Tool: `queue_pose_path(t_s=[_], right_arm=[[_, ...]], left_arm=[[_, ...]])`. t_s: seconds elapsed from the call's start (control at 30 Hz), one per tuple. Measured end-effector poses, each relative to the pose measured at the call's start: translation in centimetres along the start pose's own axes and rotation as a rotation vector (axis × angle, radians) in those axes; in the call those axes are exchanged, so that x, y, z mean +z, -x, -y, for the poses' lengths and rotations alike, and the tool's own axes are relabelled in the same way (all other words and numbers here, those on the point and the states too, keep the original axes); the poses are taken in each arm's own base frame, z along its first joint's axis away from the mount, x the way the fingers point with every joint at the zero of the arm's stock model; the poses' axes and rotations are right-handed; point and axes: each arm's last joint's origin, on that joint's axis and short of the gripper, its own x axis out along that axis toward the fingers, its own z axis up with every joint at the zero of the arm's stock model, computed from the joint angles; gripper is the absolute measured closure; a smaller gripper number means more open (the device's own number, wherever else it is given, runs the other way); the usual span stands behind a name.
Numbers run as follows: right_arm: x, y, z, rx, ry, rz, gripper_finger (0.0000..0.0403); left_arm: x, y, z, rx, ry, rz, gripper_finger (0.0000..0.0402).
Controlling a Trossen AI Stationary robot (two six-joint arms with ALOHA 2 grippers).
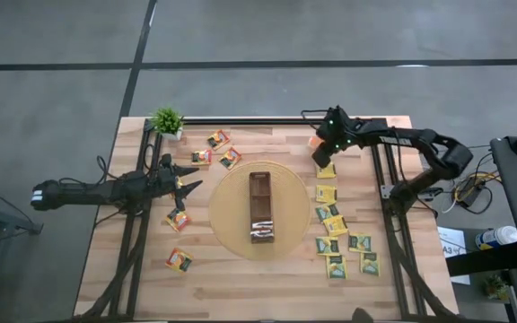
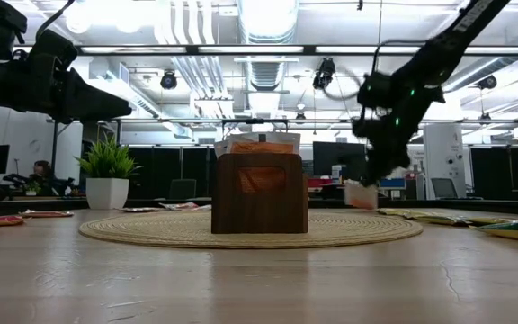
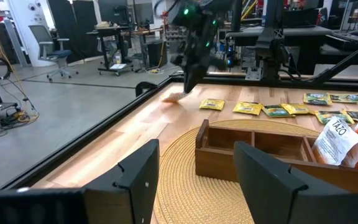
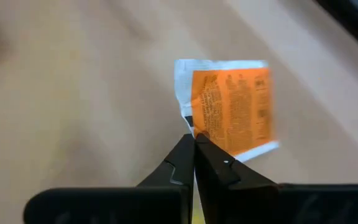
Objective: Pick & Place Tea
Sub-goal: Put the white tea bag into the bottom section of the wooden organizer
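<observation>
Right wrist view showed the right gripper (image 4: 194, 144) pinching an orange tea sachet (image 4: 232, 109) by its edge, probably for carrying to the long wooden box (image 1: 260, 207); left gripper (image 1: 189, 175) waited spread beside that box.

an orange tea sachet (image 4: 232, 106) with a white edge hung pinched at one corner, just above the wood at the table's far right side. yellow and dark green-and-yellow sachets (image 1: 335, 229) lay flat in loose rows right of the round mat. orange and red-brown ones (image 1: 215, 151) were scattered flat to its left, near the plant and the near edge.
</observation>
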Motion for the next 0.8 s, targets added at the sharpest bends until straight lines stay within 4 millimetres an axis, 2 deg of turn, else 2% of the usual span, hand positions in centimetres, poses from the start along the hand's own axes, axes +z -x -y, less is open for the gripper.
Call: queue_pose_path(t_s=[0.13,0.3,0.47,0.8], right_arm=[[0.1,1.7,-2.1,0.197,0.09,0.078,0.0395],[-0.3,3.8,-4.1,0.301,0.176,0.153,0.0395],[-0.7,5.1,-5.8,0.427,0.239,0.187,0.0394],[-0.7,4.6,-9.5,0.581,0.338,0.164,0.0394]], left_arm=[[0.0,0.0,0.0,0.0,0.0,0.0,0.0199],[0.0,0.0,0.0,0.001,0.0,0.0,0.0199],[0.0,0.0,0.0,0.001,0.0,0.0,0.0199],[0.0,0.0,0.0,0.0,0.0,0.0,0.0199]])
